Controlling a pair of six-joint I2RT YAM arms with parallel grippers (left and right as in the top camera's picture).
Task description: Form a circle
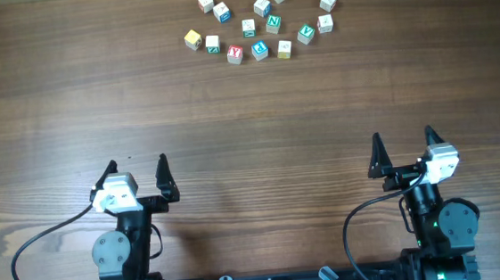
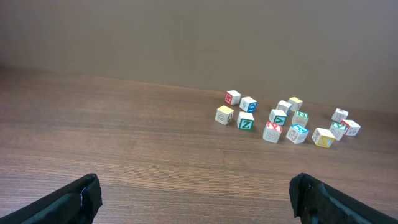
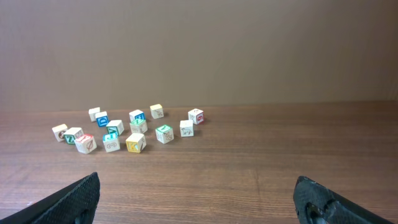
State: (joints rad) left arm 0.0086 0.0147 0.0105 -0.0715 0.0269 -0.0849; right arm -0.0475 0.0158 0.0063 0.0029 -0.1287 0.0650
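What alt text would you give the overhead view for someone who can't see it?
Small letter cubes lie scattered in a loose cluster at the far middle of a wooden table, not in a ring. At the near edge, the left gripper and right gripper rest with fingers open and empty, far from the cubes.

About fourteen cubes (image 1: pixel 273 24) lie in a loose, wide scatter near the far edge of the table (image 1: pixel 250 140), roughly midway along it. They are small and of pale wood, with letters printed in red, green, teal, blue and yellow. Most sit apart, each flat on the table and turned at its own angle.
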